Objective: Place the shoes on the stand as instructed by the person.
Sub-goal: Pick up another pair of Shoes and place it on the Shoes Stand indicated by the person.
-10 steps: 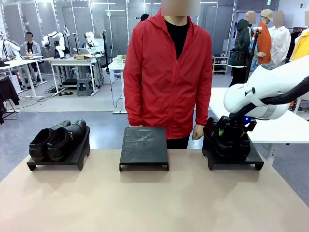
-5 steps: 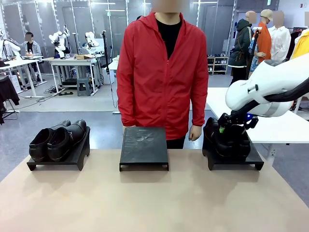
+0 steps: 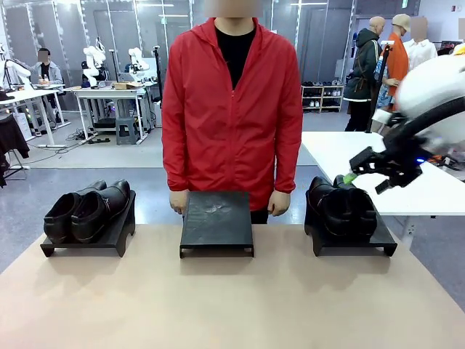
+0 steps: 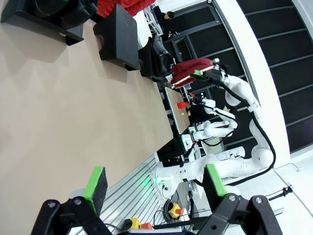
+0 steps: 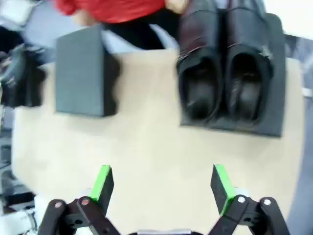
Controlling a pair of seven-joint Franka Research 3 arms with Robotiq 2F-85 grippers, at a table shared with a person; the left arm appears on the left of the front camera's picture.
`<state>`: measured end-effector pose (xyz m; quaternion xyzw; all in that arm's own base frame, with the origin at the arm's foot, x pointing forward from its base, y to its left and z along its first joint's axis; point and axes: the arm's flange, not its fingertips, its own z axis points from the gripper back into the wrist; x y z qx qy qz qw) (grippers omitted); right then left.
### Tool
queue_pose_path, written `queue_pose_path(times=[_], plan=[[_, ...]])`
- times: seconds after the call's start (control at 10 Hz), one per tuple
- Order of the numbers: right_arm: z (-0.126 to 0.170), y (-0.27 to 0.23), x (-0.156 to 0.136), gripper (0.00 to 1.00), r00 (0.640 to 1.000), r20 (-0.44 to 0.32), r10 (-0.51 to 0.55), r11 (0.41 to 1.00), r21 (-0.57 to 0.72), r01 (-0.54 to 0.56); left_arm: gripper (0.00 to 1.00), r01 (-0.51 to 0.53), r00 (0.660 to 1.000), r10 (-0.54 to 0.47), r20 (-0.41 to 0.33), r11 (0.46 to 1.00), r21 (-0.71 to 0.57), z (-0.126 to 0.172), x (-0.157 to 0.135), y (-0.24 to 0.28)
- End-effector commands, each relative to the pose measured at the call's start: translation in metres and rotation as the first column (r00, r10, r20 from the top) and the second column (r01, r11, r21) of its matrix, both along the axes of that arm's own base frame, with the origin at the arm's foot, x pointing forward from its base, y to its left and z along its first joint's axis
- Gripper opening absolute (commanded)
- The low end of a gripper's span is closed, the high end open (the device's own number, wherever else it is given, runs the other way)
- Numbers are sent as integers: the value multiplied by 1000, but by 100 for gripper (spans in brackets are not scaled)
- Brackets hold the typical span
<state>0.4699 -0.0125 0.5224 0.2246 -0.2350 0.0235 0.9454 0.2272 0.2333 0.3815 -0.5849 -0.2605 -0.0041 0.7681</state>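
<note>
One pair of glossy black shoes (image 3: 87, 212) sits on the left stand (image 3: 116, 240). A second pair of shoes (image 3: 346, 209) sits on the right stand (image 3: 385, 243). The middle stand (image 3: 216, 222) is bare. The person (image 3: 231, 116) in a red jacket stands behind it, a hand by each far corner. My right gripper (image 3: 363, 179) hangs open above and just right of the right pair, holding nothing. In the right wrist view, those shoes (image 5: 225, 63) lie beyond my open right gripper (image 5: 161, 186). My left gripper (image 4: 154, 182) is open and empty over the table's near edge.
The tan table (image 3: 232, 298) is bare in front of the stands. A white table (image 3: 341, 156) stands behind the right stand. Other people and work tables are far back in the room.
My right gripper has risen up and to the right, off the right pair of shoes. The person has stepped left and closer, and now has a low hand on each side of the middle stand.
</note>
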Motion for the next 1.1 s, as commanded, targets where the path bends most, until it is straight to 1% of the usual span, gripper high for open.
queue_pose_path(times=[0.0,0.1,0.2,0.3,0.4,0.6,0.7,0.8,0.9,1.0], plan=[[-17,-54,-63,100,991,-35,130,973,197,-120,100,2,1000,-2,31,1000,-7,1,-1,-1],[-32,-76,-94,100,987,-52,155,947,293,-134,100,2,1000,-2,31,1000,-7,1,-1,-1],[-51,-96,-124,100,978,-23,207,905,385,-182,100,2,1000,-2,31,1000,-7,1,-1,-1],[-72,-114,-151,100,973,-6,230,865,459,-202,100,2,1000,-2,31,1000,-7,1,-1,-1],[-94,-132,-176,100,972,28,234,816,537,-212,100,2,1000,-2,31,1000,-7,1,-1,-1],[-134,-150,-196,100,971,37,238,751,626,-208,100,2,1000,-2,31,1000,-7,1,-1,-1],[-152,-156,-197,100,980,7,201,737,658,-156,100,2,1000,-2,31,1000,-7,1,-1,-1],[-158,-158,-192,100,985,19,172,713,688,-137,100,2,1000,-2,31,1000,-7,1,-1,-1],[-132,-159,-204,100,979,21,205,750,639,-171,100,2,1000,-2,31,1000,-7,1,-1,-1],[-132,-159,-204,100,979,21,205,750,639,-171,100,2,1000,-2,31,1000,-7,1,-1,-1]])
